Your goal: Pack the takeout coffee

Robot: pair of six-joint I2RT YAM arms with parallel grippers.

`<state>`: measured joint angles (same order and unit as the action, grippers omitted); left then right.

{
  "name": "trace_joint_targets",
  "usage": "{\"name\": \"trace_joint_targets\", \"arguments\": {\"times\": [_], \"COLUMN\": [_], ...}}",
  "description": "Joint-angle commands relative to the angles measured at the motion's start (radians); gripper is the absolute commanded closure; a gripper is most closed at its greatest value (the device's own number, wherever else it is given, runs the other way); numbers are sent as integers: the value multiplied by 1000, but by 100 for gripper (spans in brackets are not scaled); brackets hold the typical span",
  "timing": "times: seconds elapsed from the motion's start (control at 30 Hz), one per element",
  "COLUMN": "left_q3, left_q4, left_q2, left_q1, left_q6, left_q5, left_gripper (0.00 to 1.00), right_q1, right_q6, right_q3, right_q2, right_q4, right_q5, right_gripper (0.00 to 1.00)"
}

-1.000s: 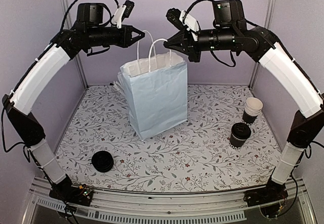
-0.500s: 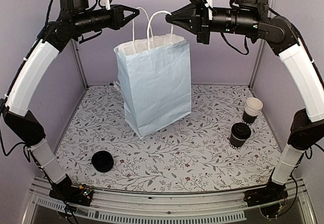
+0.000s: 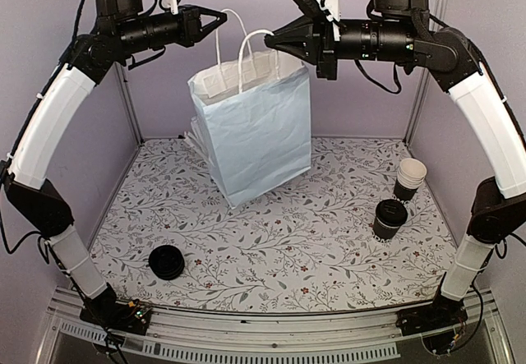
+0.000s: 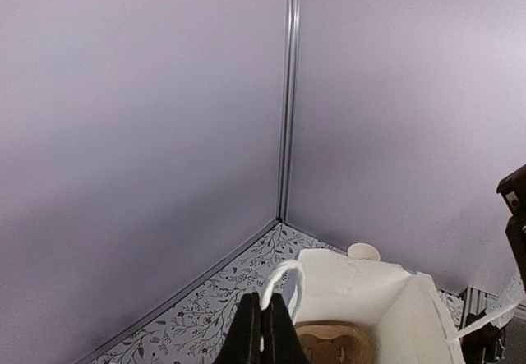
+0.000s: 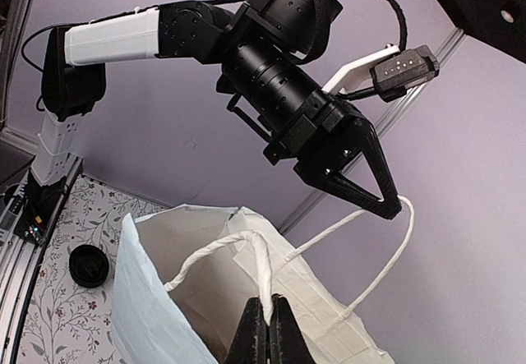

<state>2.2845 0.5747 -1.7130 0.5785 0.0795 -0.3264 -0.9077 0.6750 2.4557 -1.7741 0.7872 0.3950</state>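
Note:
The takeout coffee (image 3: 389,218), a black cup with a black lid, stands on the table at the right, far below both grippers. A pale blue paper bag (image 3: 259,134) hangs tilted above the table by its two white twisted handles. My left gripper (image 3: 222,17) is shut on the far handle (image 4: 283,286), and my right gripper (image 3: 267,41) is shut on the near handle (image 5: 267,261). In the left wrist view my left gripper (image 4: 262,297) looks into the open bag (image 4: 370,290), where a brown cardboard insert (image 4: 333,343) lies at the bottom. In the right wrist view my right gripper (image 5: 269,298) faces the left gripper (image 5: 394,208).
A stack of unlidded black cups with cream insides (image 3: 408,179) stands just behind the coffee at the right wall. A low pile of black lids (image 3: 167,262) lies near the front left. Purple walls close the table (image 3: 329,265) on three sides.
Both grippers have risen with the handles. The bag stood on the table a second ago; it now hangs higher, tilted, with its bottom lifted.

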Motion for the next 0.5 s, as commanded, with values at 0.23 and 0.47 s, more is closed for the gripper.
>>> {"name": "trace_joint_targets", "arguments": {"times": [0.23, 0.47], "left_q3": [-40, -137], "left_q4": [-32, -73], "left_q2": [11, 45], "left_q1": [9, 10], "left_q6": [-7, -6], "left_q5": [-5, -3], "left_gripper": [100, 100], "right_q1": [-12, -14], "right_q6": [18, 20], "right_q3": [-10, -22], "right_q2": [-2, -7], "right_q4": [11, 17], "right_q5": [15, 22], "right_gripper": [100, 99]}}
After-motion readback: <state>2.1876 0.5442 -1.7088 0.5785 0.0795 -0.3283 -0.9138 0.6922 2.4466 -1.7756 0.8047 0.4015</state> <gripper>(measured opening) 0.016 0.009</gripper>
